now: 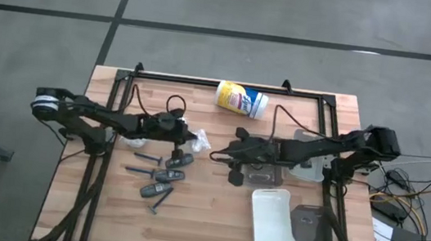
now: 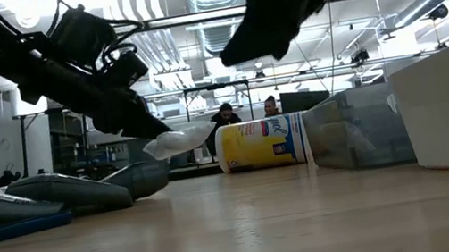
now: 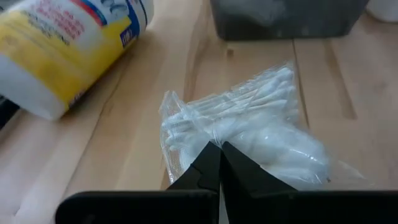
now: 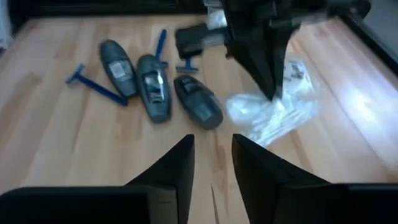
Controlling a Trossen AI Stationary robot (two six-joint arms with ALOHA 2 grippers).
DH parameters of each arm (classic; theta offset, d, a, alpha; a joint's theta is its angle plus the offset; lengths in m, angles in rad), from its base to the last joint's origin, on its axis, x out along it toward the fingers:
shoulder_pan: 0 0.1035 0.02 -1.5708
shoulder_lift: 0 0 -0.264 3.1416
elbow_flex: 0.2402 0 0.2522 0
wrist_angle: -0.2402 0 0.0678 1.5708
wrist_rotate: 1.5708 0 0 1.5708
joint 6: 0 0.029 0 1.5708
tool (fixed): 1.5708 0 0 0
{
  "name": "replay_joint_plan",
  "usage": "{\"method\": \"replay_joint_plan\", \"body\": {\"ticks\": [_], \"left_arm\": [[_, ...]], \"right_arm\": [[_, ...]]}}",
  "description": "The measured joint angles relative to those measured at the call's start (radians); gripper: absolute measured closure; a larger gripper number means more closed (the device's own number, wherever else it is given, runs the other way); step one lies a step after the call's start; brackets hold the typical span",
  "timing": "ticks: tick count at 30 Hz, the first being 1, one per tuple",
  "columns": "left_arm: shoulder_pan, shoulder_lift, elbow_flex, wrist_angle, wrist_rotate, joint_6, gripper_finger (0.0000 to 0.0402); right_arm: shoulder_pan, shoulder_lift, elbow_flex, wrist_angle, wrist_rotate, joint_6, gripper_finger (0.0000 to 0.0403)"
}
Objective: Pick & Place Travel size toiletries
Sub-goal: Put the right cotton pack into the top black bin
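Left gripper [image 1: 188, 140] clenched on white packet [image 3: 249, 134], beside the grey tubes [image 1: 166, 174], packet's far end near the wood. Pick step in hand; next calls for a handover to the right gripper. Right gripper [image 4: 211, 158] empty, jaws parted.

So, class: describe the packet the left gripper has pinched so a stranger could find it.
Start at the yellow-and-white canister lying at the table's far edge. Just nearer and left, the left gripper is shut on a white crinkly packet; it alone is pale and crumpled, unlike the grey tubes.
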Motion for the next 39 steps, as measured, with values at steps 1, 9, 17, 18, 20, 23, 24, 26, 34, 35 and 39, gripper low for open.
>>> {"method": "replay_joint_plan", "body": {"ticks": [1,9,17,18,20,23,24,26,34,35,39], "left_arm": [[-0.003,0.0,0.0,0.006,0.0,0.0,0.0397],[-0.046,-0.002,0.0,0.015,-0.002,0.071,0.0396],[-0.076,-0.002,0.0,0.031,-0.06,0.113,0.0396],[-0.078,-0.002,0.0,0.035,-0.061,0.113,0.0395],[-0.084,-0.002,0.0,0.038,-0.061,0.121,0.0394],[-0.092,-0.002,0.0,0.038,-0.061,0.131,0.0396],[-0.094,-0.002,0.0,0.038,-0.062,0.131,0.0396],[-0.101,-0.002,0.0,0.038,-0.063,0.131,0.0397],[-0.122,-0.002,0.0,0.073,-0.06,0.125,0.0395],[-0.124,-0.002,0.0,0.081,-0.056,0.125,0.0395],[-0.129,-0.002,0.0,0.089,-0.031,0.122,0.0394]], "right_arm": [[-0.006,0.02,0.0,0.003,0.0,0.004,0.0293],[-0.071,0.142,0.01,0.115,0.0,0.161,0.0271],[-0.1,0.231,0.064,0.174,-0.002,0.213,0.0251],[-0.1,0.241,0.074,0.175,-0.002,0.215,0.0249],[-0.1,0.258,0.092,0.174,-0.002,0.216,0.0244],[-0.1,0.284,0.118,0.17,-0.002,0.217,0.0238],[-0.1,0.29,0.129,0.162,-0.002,0.217,0.0235],[-0.1,0.294,0.145,0.133,-0.002,0.213,0.0231],[-0.101,0.3,0.168,0.095,-0.001,0.206,0.0245],[-0.101,0.3,0.166,0.085,-0.001,0.206,0.0253],[-0.1,0.3,0.166,0.05,-0.001,0.205,0.0295]]}}
